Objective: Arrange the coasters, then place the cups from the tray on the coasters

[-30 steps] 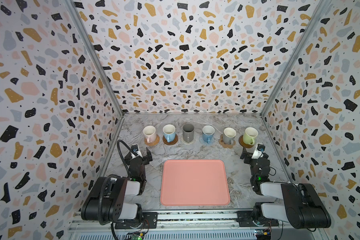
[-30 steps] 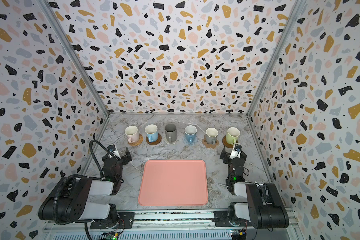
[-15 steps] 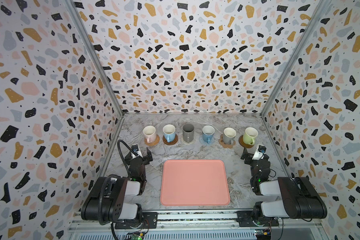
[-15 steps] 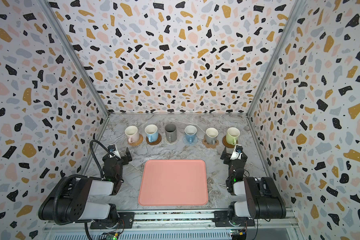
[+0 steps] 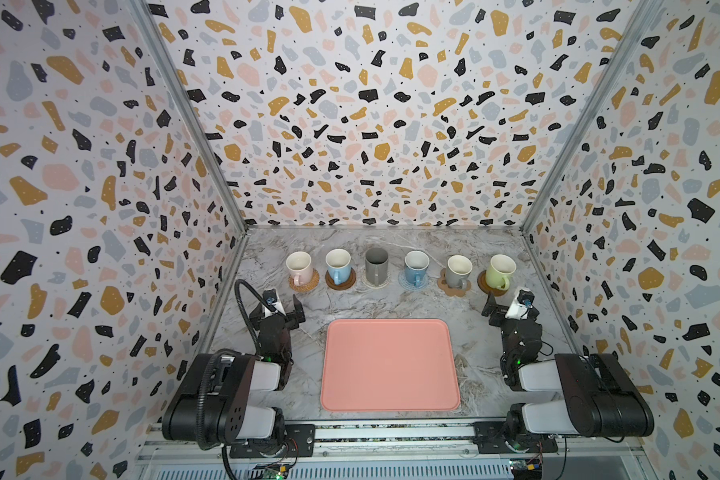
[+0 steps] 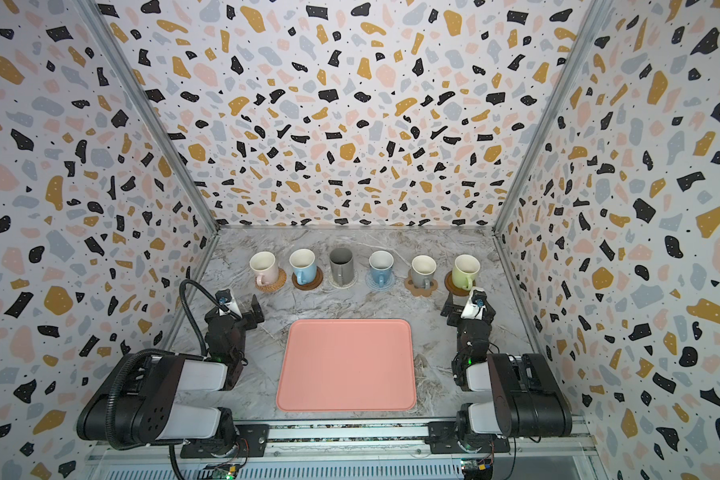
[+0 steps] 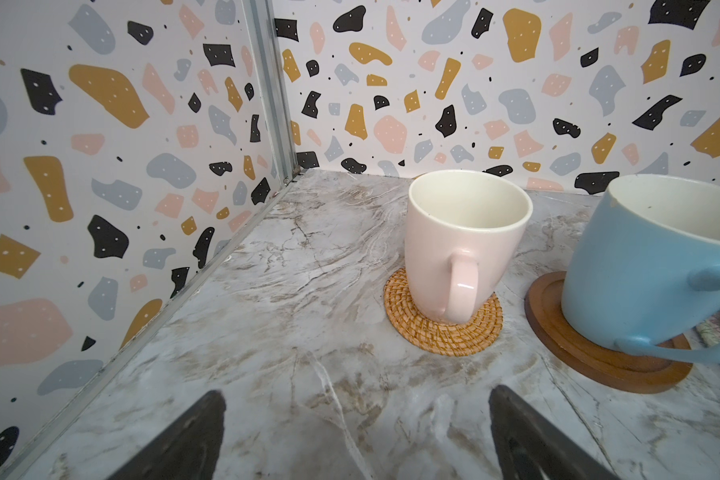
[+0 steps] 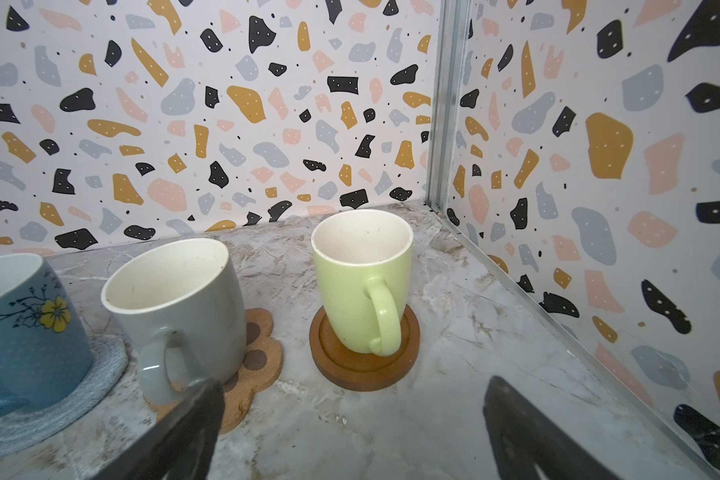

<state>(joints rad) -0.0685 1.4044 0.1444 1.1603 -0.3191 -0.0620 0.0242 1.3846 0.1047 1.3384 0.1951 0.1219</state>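
Six cups stand in a row at the back of the table, each on a coaster: pink (image 5: 299, 266), light blue (image 5: 338, 264), dark grey (image 5: 376, 264), blue (image 5: 416, 266), grey (image 5: 459, 270) and green (image 5: 501, 270). The salmon-pink tray (image 5: 389, 365) lies bare at the front centre. My left gripper (image 7: 356, 415) is open over bare marble, short of the pink cup (image 7: 454, 241) on its woven orange coaster (image 7: 441, 332). My right gripper (image 8: 352, 411) is open too, short of the green cup (image 8: 358, 270) on a brown disc (image 8: 362, 365), beside the grey cup (image 8: 184, 299) on the paw coaster (image 8: 258, 357).
Terrazzo-patterned walls close in the table on the left, back and right. Both arms are folded back at the front corners, the left gripper (image 5: 283, 309) and the right gripper (image 5: 506, 307) flanking the tray's far corners. A metal rail (image 5: 391, 432) runs along the front edge.
The right arm's rear links have shifted slightly. The grippers, cups and tray stay where they were.
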